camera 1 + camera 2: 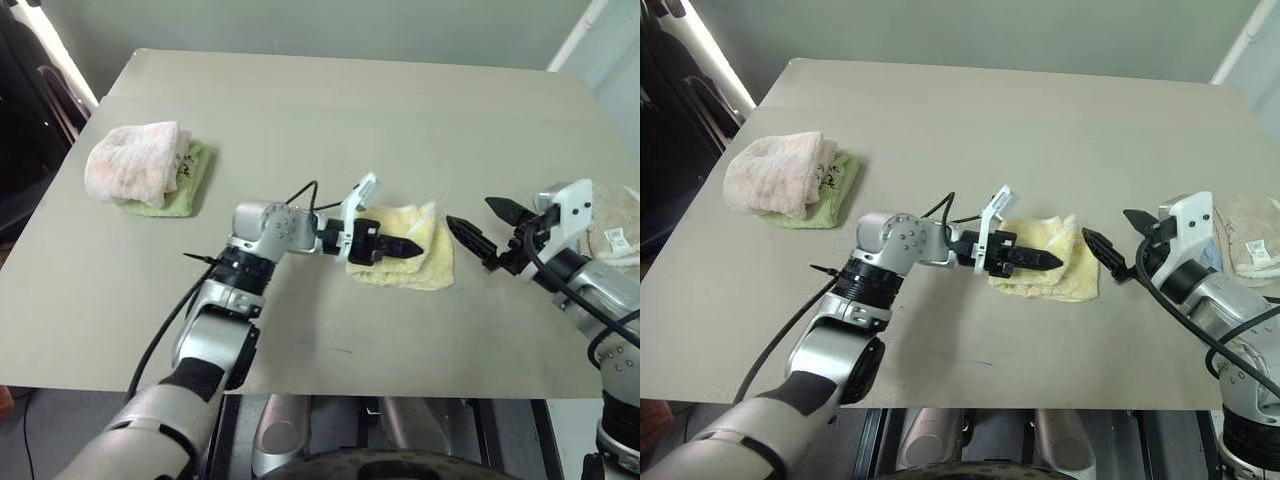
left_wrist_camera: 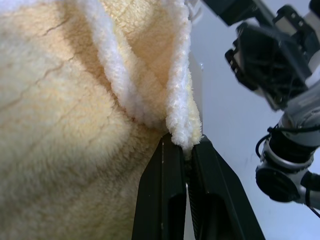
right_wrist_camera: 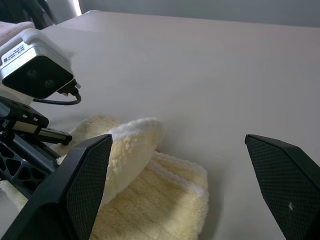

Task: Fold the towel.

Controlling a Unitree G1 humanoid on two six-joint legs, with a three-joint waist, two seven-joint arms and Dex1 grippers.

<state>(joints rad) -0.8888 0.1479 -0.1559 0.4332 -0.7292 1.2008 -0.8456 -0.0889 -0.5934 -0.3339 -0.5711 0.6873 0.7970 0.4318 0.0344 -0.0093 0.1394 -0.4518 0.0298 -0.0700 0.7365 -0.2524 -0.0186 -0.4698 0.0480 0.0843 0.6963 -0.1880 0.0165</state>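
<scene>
At the left of your surface (image 1: 330, 120) lies a pink-white towel (image 1: 135, 160). Your left gripper (image 1: 408, 247) has its fingers pinched on the pale yellow towel (image 1: 425, 262), mid-surface. Your right gripper (image 1: 482, 228) hangs beside it, fingers spread wide, empty.

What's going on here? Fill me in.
The robot is part-way through folding the pale yellow towel on the table. Its left gripper is shut on the towel's white corded edge, holding a layer over the rest. The right gripper hangs open beside the towel, apart from it. A pink-white rolled towel lies on a green cloth at the far left.
</scene>
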